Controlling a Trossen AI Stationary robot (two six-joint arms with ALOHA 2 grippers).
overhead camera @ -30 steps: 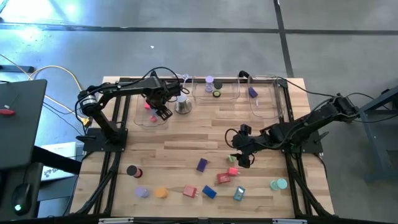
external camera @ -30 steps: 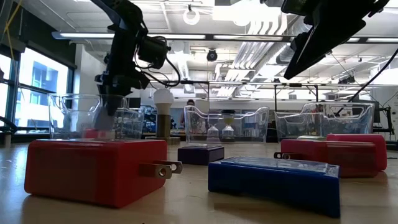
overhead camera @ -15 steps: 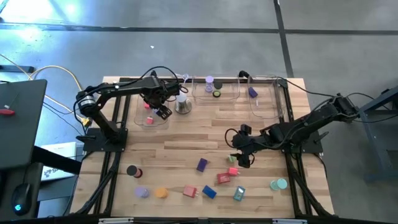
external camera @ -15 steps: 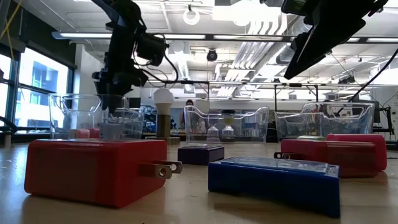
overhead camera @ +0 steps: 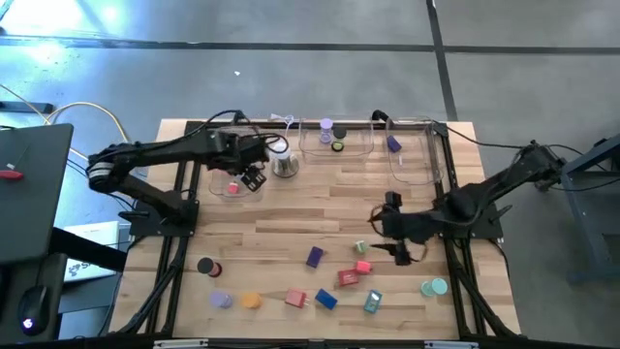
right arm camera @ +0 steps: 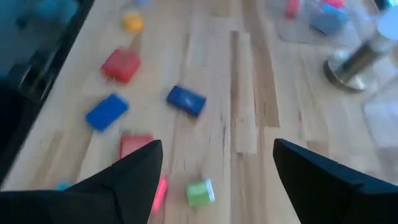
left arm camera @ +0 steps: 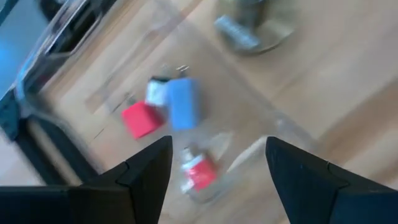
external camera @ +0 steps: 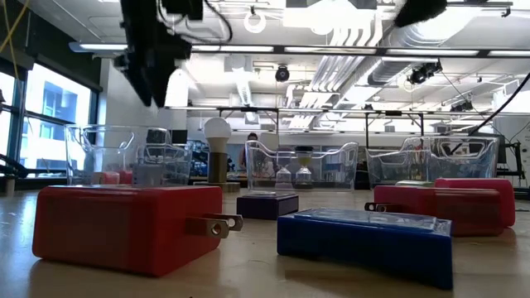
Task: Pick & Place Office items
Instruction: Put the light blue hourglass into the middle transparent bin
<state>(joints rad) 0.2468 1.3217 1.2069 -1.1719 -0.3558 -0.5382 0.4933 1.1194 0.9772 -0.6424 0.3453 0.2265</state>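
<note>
My left gripper [overhead camera: 254,178] hangs open above the left clear tray [overhead camera: 219,190] at the table's far left. Nothing is between its fingers [left arm camera: 149,163]. In that tray lie a red block [left arm camera: 142,118], a blue block [left arm camera: 182,102] and a red-and-white piece [left arm camera: 200,174]. My right gripper [overhead camera: 403,253] is open and holds nothing, above the table right of centre. Below it on the wood lie a green piece [right arm camera: 200,193], a pink piece [right arm camera: 158,193], a red block [right arm camera: 134,146] and a dark blue block [right arm camera: 185,99].
A white dome on a metal base [overhead camera: 284,163] stands beside the left tray. The middle tray [overhead camera: 360,152] and right tray [overhead camera: 418,174] sit along the far edge. Along the near edge lie a black roll [overhead camera: 205,266], a lilac roll [overhead camera: 222,300], an orange roll [overhead camera: 251,301] and a teal roll [overhead camera: 434,287].
My left gripper has risen out of the left tray and stayed above it, tipping further as it went. My right gripper has lifted and moved toward the right edge, away from the pink and green pieces, which stay where they were.
</note>
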